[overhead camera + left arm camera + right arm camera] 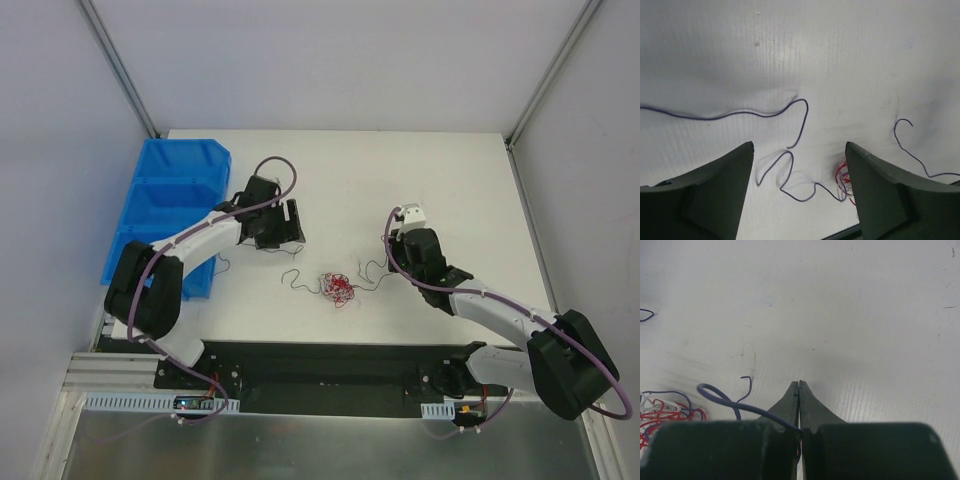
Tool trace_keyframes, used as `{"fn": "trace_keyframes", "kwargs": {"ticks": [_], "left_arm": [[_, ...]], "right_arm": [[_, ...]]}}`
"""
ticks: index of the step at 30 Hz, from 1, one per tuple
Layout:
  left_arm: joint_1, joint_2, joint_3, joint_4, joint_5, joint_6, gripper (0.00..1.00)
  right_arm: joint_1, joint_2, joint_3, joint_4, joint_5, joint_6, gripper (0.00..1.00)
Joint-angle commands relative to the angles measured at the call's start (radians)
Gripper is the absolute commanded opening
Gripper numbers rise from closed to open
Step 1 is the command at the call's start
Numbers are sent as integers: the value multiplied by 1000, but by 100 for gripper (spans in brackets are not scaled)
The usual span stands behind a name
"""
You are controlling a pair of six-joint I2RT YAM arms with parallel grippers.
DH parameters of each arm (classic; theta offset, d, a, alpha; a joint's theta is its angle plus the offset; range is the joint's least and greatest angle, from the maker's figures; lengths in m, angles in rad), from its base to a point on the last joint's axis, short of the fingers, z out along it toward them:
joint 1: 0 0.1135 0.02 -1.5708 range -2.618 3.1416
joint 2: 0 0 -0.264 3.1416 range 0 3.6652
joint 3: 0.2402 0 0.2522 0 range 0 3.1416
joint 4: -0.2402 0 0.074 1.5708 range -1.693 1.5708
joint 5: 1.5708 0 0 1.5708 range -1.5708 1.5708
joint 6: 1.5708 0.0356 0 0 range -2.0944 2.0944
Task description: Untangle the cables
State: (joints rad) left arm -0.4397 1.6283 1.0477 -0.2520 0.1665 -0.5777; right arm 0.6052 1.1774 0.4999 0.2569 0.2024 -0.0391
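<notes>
The cables are a small clump of red, pale and dark curly wires near the table's front middle. Loose dark strands trail left and right of it. My left gripper is open and empty, held above the table, up and left of the clump. In the left wrist view a dark strand lies between its fingers and the clump shows beside the right finger. My right gripper is shut on a dark wire that loops back to the clump.
Blue bins stand at the table's left edge. Another thin dark wire lies on the white table left of the clump, and a hooked one to its right. A black strip runs along the near edge.
</notes>
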Motion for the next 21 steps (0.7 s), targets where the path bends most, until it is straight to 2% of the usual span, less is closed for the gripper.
{"fn": "trace_keyframes", "kwargs": {"ticks": [1, 3, 5, 9, 11, 16, 19, 21], "left_arm": [[-10, -163, -47, -39, -59, 21, 80], [-5, -200, -46, -88, -123, 27, 99], [4, -223, -41, -137, -162, 15, 99], [38, -222, -57, -220, -277, -106, 99], [39, -212, -69, -253, -356, -140, 96], [41, -200, -103, -262, -531, -152, 99], [53, -165, -103, -257, -564, -151, 99], [78, -133, -97, -254, -535, -151, 99]], "right_arm": [[-4, -12, 39, 21, -4, -15, 1], [-5, -22, 31, 25, -6, -10, 1], [-5, -16, 32, 30, -11, -10, 1], [-7, 4, 46, 24, -32, -7, 1], [-7, 1, 45, 22, -31, -5, 1], [-5, -12, 37, 22, -18, -8, 1], [-7, -13, 37, 24, -21, -8, 1], [-5, -10, 39, 24, -24, -8, 1]]}}
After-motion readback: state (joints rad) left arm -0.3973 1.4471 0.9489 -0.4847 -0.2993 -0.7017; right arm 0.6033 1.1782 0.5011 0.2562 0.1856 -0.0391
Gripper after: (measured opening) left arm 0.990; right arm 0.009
